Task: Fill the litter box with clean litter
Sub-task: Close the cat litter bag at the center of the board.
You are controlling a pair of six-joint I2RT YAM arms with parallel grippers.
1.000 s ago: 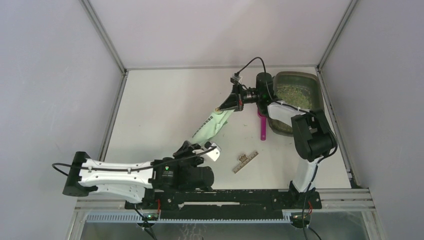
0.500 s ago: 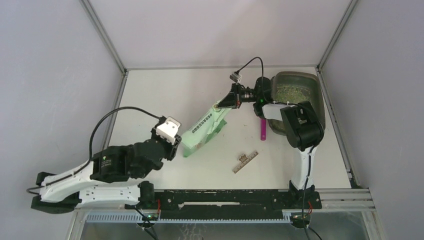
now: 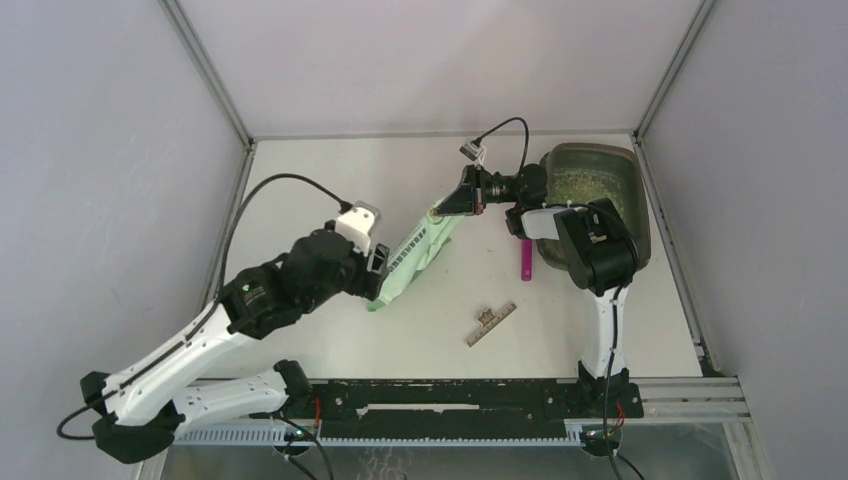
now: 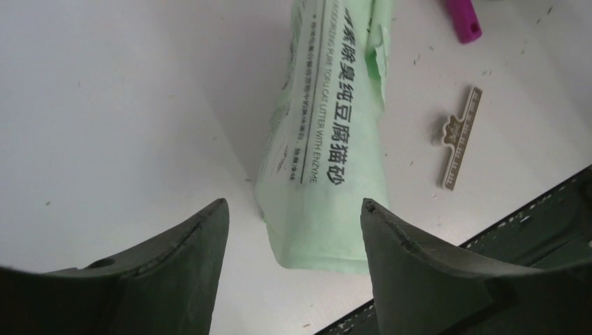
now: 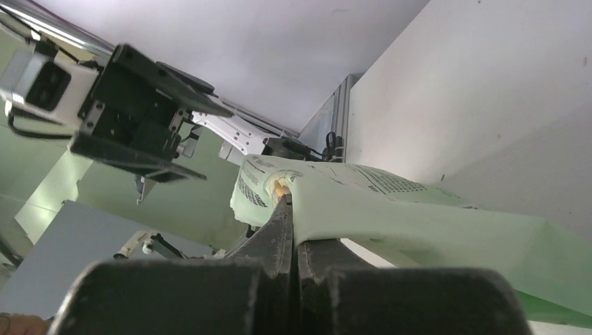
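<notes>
Lower left to centre of the overhead view: the left gripper [image 3: 380, 268] is being held with its fingers spread wide, just short of the bottom edge of the green bag [image 3: 415, 250]. In the left wrist view, no contact with the bag is being shown. The bag is being stretched slantwise over the desk [image 3: 320, 190], its lower end lying on the surface.

Centre: the bag's upper end is being pinched by the right gripper [image 3: 440, 211], jaws pressed together on the plastic.

Judged step: the bottom of the bag is being approached for a grasp, so that it can be raised and emptied. It is being advised that the bottom seam be straddled squarely and a full fold of plastic taken, and that the mouth be carried over the rim before tipping, since grains spill easily.

Right of centre: a magenta scoop [image 3: 525, 262] and a wooden strip [image 3: 490, 323] are being left lying on the desk.

Upper right: the litter box [image 3: 592, 148] is being kept in the far corner, partly covered by the right arm. The clean litter [image 3: 585, 185] is being seen as a grainy layer inside it. What the bag contains is being told by its label: tofu cat litter.
</notes>
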